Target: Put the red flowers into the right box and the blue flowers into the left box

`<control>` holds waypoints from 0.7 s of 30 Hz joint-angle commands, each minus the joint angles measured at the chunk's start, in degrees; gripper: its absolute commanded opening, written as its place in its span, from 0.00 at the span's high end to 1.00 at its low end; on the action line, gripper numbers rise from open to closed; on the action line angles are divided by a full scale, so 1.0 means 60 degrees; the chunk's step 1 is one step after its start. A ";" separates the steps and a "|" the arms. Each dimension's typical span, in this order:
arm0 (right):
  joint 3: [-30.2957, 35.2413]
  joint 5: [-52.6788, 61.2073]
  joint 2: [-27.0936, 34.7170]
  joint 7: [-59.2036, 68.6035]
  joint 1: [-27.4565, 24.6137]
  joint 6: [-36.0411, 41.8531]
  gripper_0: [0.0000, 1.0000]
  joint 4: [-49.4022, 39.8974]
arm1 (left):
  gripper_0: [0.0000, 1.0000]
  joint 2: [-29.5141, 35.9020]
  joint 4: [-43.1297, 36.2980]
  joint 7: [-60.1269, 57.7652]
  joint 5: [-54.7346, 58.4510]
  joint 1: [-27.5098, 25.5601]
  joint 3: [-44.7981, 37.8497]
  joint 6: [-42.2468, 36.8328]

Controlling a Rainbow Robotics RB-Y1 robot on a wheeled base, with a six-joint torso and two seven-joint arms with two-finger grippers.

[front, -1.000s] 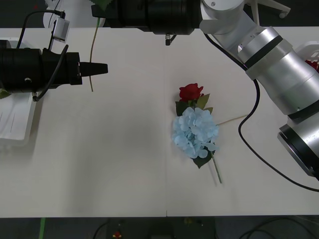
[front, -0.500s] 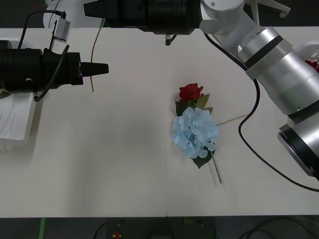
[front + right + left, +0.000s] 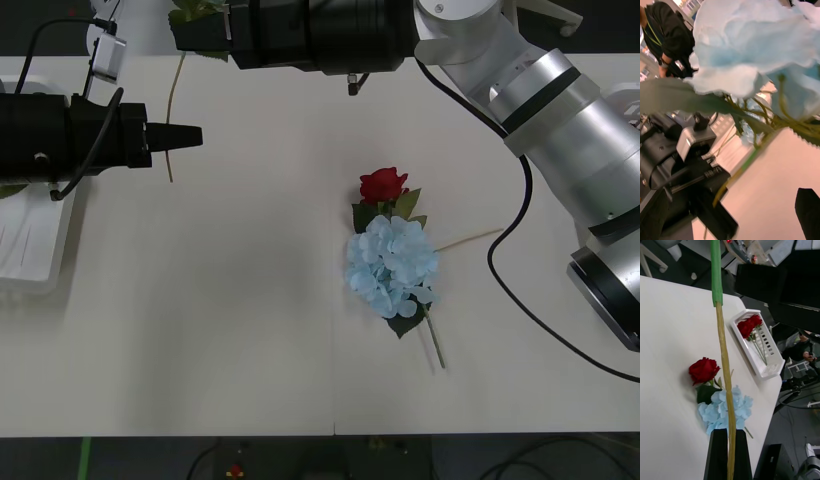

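Over the bench's [image 3: 200, 330] left end, my left claw [image 3: 190, 136], pinching a blue flower's stem [image 3: 172, 120], has slid toward the left box [image 3: 40, 262]. Alongside it is my right claw [image 3: 182, 36], open and empty. One rose [image 3: 383, 184] and one blue head [image 3: 392, 265] wait mid-bench.
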State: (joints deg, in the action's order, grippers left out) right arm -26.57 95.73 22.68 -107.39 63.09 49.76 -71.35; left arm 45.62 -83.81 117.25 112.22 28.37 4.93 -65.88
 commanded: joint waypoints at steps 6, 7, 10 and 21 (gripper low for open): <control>0.0034 -0.0736 0.2167 -0.2213 0.0501 0.2474 0.02 -0.0326 | 1.00 0.1654 0.0800 0.1392 -0.0568 -0.0392 -0.1832 -0.0094; 0.0034 -0.0751 0.2387 -0.2609 0.0472 0.2825 0.02 -0.0326 | 1.00 0.1771 0.0873 0.1436 -0.0949 -0.0436 -0.2125 -0.0197; 0.0034 -0.0838 0.2958 -0.3927 0.0208 0.3528 0.02 -0.0326 | 1.00 0.1903 0.1078 0.1509 -0.2135 -0.0451 -0.3019 -0.0695; 0.0034 -0.2377 0.4716 -0.7934 -0.1242 0.4583 0.02 -0.0663 | 1.00 0.1903 0.1063 0.1553 -0.6823 -0.0509 -0.5699 -0.2775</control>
State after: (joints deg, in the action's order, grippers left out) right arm -26.60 84.31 46.80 -158.17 58.07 76.76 -71.77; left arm 53.93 -77.11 123.89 75.71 26.15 -26.54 -80.48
